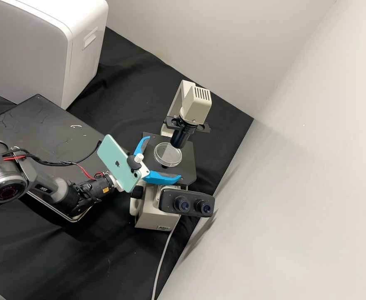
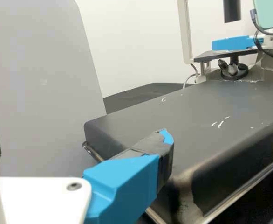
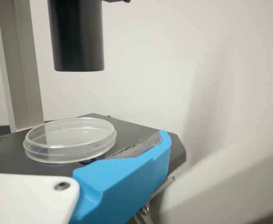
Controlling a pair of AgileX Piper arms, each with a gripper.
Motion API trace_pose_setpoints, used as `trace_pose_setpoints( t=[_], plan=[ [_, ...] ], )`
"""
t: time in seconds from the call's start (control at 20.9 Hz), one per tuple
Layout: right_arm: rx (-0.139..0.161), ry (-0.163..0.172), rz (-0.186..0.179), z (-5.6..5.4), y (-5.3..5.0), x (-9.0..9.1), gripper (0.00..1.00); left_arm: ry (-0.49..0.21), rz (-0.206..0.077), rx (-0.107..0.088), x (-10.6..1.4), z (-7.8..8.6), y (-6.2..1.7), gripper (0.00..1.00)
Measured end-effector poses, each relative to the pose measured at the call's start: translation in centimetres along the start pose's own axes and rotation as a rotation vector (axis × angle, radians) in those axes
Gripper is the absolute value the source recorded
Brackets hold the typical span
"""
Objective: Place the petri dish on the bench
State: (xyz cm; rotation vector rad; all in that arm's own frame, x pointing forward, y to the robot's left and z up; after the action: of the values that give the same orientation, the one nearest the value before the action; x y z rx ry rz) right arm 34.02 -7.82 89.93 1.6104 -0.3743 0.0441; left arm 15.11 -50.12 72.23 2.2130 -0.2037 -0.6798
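Note:
The clear petri dish (image 1: 168,154) (image 3: 70,138) lies on the black stage (image 1: 187,171) of a beige microscope, under its dark condenser tube (image 1: 181,136). My right gripper (image 1: 163,158) comes in from the left at stage height and is open. Its blue fingers (image 1: 162,178) straddle the dish's near side without touching it. One blue finger (image 3: 127,175) shows in the right wrist view, beside the dish. My left gripper (image 2: 78,134) is open and empty, low beside the black box (image 2: 211,126), with a blue finger (image 2: 127,184) against the box's corner.
A white appliance (image 1: 41,46) stands at the back left, with the flat black box (image 1: 45,125) in front of it. The microscope's eyepieces (image 1: 191,205) jut forward below the stage. A white wall (image 1: 316,187) runs close along the right. Black cloth covers the bench.

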Motion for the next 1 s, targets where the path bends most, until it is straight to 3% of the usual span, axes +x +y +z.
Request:
trace_pose_setpoints(
  t=[0.53, 0.72, 0.81, 1.0],
  plan=[
    [-0.013, 0.002, 0.001, 0.2, -0.1, 2.2, 1.0, -0.002, -0.007, 0.0, 0.1, 0.1, -0.12, 1.0],
    [-0.044, 0.006, -0.017, -0.3, -0.8, 3.0, 1.0, -0.004, -0.012, 0.0, 0.1, 0.1, -0.21, 1.0],
    [-0.039, 0.005, -0.013, -0.4, -1.3, 3.5, 1.0, -0.004, -0.012, 0.0, 0.1, 0.1, -0.21, 1.0],
    [-0.06, 0.006, -0.002, -0.5, -1.9, 4.3, 1.0, -0.004, -0.018, 0.001, 0.1, 0.1, -0.33, 1.0]
  ],
)
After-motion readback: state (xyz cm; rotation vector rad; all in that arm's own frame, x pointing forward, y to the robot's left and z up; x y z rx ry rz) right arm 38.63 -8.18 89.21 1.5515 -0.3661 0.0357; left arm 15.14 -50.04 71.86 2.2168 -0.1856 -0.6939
